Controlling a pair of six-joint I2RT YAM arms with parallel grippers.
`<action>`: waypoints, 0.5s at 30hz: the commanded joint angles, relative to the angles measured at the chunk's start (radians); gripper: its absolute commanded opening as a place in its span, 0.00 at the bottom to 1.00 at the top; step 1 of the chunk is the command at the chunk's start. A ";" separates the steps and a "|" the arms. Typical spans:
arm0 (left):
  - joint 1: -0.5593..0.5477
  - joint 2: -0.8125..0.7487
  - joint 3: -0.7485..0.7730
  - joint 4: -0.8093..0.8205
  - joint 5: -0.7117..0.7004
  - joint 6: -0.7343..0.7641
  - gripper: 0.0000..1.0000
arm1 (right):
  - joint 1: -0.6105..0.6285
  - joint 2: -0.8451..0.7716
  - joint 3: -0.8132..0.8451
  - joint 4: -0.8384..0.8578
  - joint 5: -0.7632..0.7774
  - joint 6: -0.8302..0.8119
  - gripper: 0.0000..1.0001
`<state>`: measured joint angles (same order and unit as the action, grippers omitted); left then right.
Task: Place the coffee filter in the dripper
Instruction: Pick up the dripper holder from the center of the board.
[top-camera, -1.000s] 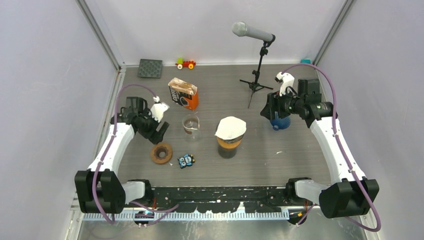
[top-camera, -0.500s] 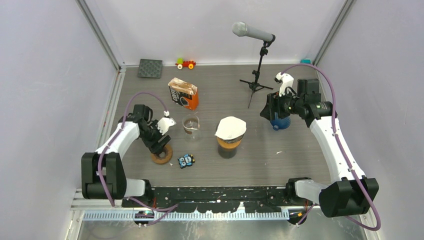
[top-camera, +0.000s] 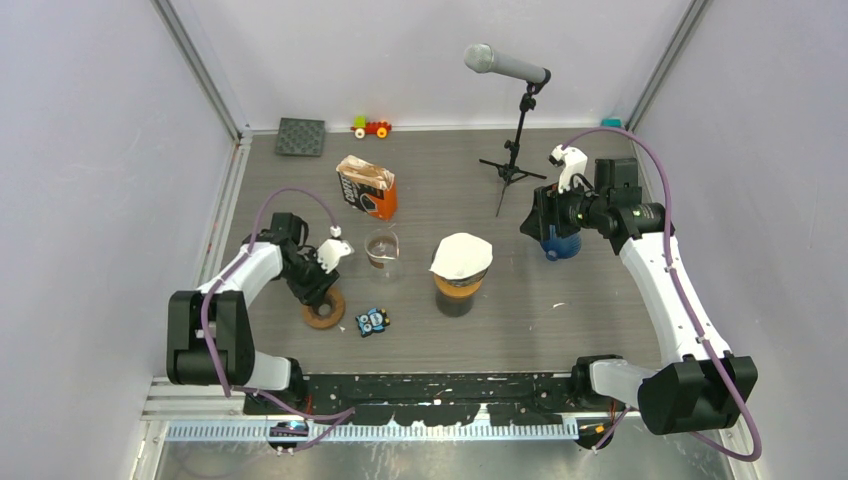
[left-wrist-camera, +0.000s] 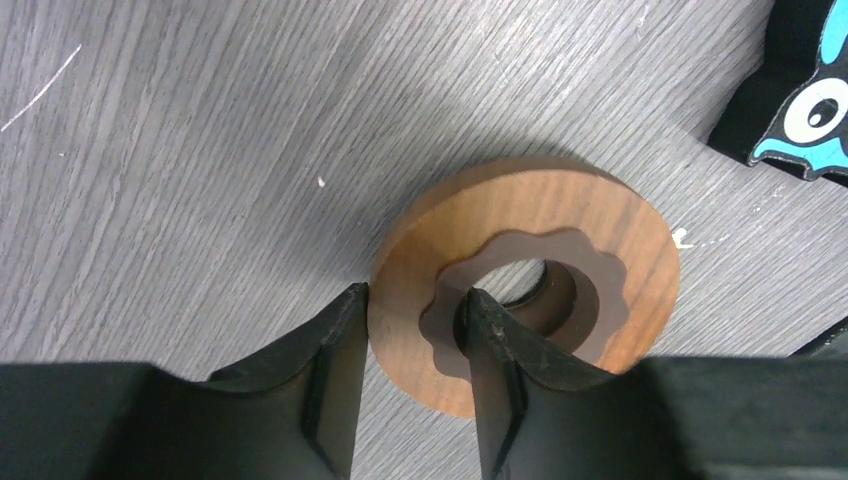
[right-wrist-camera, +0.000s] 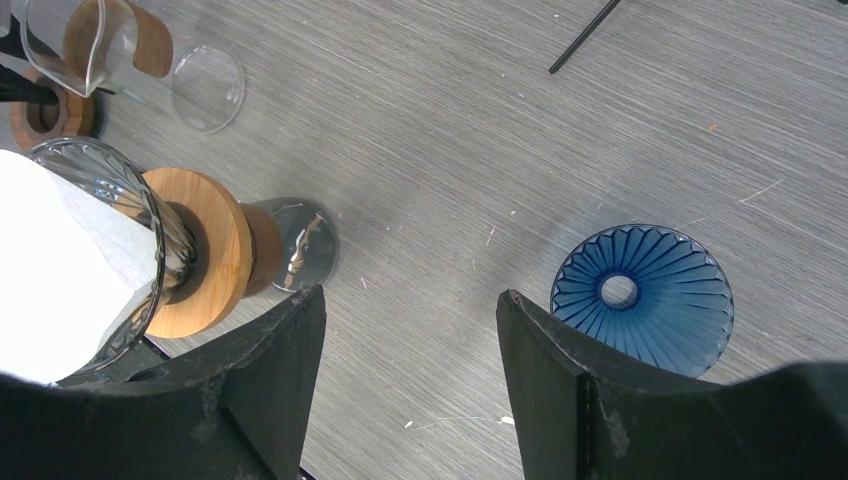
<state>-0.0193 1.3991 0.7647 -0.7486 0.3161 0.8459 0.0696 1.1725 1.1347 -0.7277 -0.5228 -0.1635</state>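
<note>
The white coffee filter (top-camera: 460, 254) sits in a glass dripper (right-wrist-camera: 150, 230) with a wooden collar (right-wrist-camera: 215, 250) at the table's middle; it also shows in the right wrist view (right-wrist-camera: 60, 270). A blue ribbed dripper (top-camera: 562, 245) stands to the right, empty (right-wrist-camera: 642, 297). My right gripper (right-wrist-camera: 410, 300) is open and empty, held above the table between the two drippers (top-camera: 540, 222). My left gripper (left-wrist-camera: 415, 300) is down on a wooden ring (left-wrist-camera: 560, 220) at the near left (top-camera: 323, 306), one finger outside its rim and one in its hole, pinching the wall.
An orange coffee bag (top-camera: 366, 187) and a glass beaker (top-camera: 382, 247) lie left of centre. A microphone stand (top-camera: 512, 160), a toy car (top-camera: 371, 127) and a dark square mat (top-camera: 301, 136) are at the back. A small owl figure (top-camera: 372, 321) lies next to the ring.
My left arm swung toward the near side and lowered its fingers onto the wooden ring. The right arm, filter and drippers have not moved.
</note>
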 joint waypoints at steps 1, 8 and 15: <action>0.004 0.003 0.004 0.011 0.037 -0.006 0.37 | -0.004 -0.010 0.012 0.019 -0.016 -0.011 0.68; 0.004 -0.008 0.111 -0.123 0.085 -0.058 0.17 | -0.003 -0.008 0.015 0.016 -0.016 -0.013 0.68; -0.025 -0.103 0.261 -0.261 0.165 -0.145 0.13 | -0.003 -0.005 0.016 0.013 -0.013 -0.013 0.68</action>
<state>-0.0216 1.3693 0.9215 -0.9104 0.3992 0.7719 0.0696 1.1725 1.1347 -0.7300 -0.5228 -0.1635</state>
